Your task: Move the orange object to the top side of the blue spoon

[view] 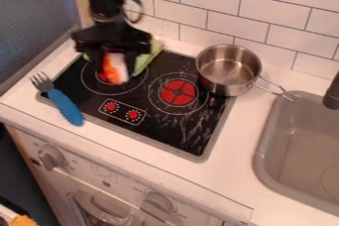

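At the upper left of the stovetop, the gripper hangs over the rear left burner, shut on the orange object. That object is orange and white, and its lower end sticks out below the gripper. To the left lies a fork with a ridged blue handle, where the task names a blue spoon. Its metal prongs point to the upper left, and it rests across the counter and the stove's left edge, apart from the gripper.
A green item lies behind the gripper at the stove's back edge. A steel pot stands at the back right, its handle pointing toward the grey sink. The tiled wall bounds the back of the counter.
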Controlling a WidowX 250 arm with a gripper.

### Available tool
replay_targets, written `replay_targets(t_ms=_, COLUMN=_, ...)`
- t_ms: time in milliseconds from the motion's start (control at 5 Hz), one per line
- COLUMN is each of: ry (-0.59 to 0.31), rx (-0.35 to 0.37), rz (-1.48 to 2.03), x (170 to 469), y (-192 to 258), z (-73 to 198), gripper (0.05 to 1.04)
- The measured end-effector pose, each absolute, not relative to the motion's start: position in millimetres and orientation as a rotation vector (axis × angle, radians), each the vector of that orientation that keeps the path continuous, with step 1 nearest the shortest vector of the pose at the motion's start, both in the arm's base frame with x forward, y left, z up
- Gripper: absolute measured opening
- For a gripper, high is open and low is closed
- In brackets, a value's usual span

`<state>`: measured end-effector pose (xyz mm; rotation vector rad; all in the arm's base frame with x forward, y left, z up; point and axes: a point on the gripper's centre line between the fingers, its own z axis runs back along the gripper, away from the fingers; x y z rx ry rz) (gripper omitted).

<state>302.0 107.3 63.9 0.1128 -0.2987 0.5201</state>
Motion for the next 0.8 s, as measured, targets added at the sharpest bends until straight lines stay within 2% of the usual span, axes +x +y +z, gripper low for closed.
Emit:
replay_targets(t_ms=400, ry=-0.25, rx=0.151, rz=0.7, x=296, y=160, z=49, gripper=0.634)
replay_targets(t_ms=800, ry=-0.179, rx=0.175, rz=0.77, x=289, y=188, z=17, gripper=0.634)
